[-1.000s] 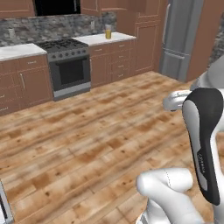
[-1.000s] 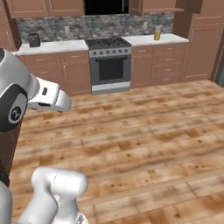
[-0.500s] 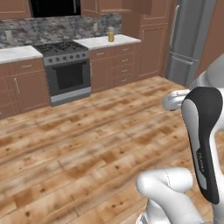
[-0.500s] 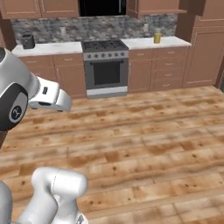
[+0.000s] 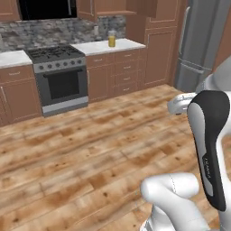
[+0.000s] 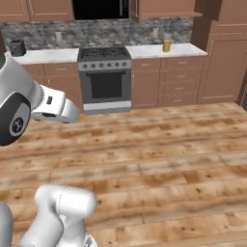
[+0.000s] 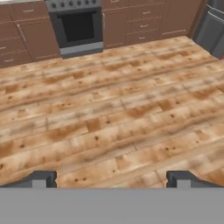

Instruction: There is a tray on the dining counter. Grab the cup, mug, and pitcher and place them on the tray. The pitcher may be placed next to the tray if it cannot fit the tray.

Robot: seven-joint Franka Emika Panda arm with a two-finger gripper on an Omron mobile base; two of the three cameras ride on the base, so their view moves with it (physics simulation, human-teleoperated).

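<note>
Far off on the kitchen counter right of the stove stands the pitcher [image 5: 111, 39] [image 6: 166, 45], a small glass cylinder with orange-yellow content at this distance. My gripper [image 7: 111, 179] hangs over bare wooden floor, open, its two dark fingertips [image 7: 41, 178] set wide apart with nothing between them. It is a long way from the pitcher. The tray, the dining counter, the cup and the mug are out of view.
A steel stove [image 5: 56, 76] [image 6: 105, 77] [image 7: 78, 24] sits between brown cabinets along the back wall. A grey refrigerator [image 5: 203, 40] [image 7: 212, 26] stands at the right. A dark appliance [image 6: 18, 47] rests on the left counter. Wooden floor [image 6: 159, 159] stretches ahead.
The whole picture has shifted: the base has driven, so stove and counters slide left and look slightly nearer. The arm holds the same pose.
</note>
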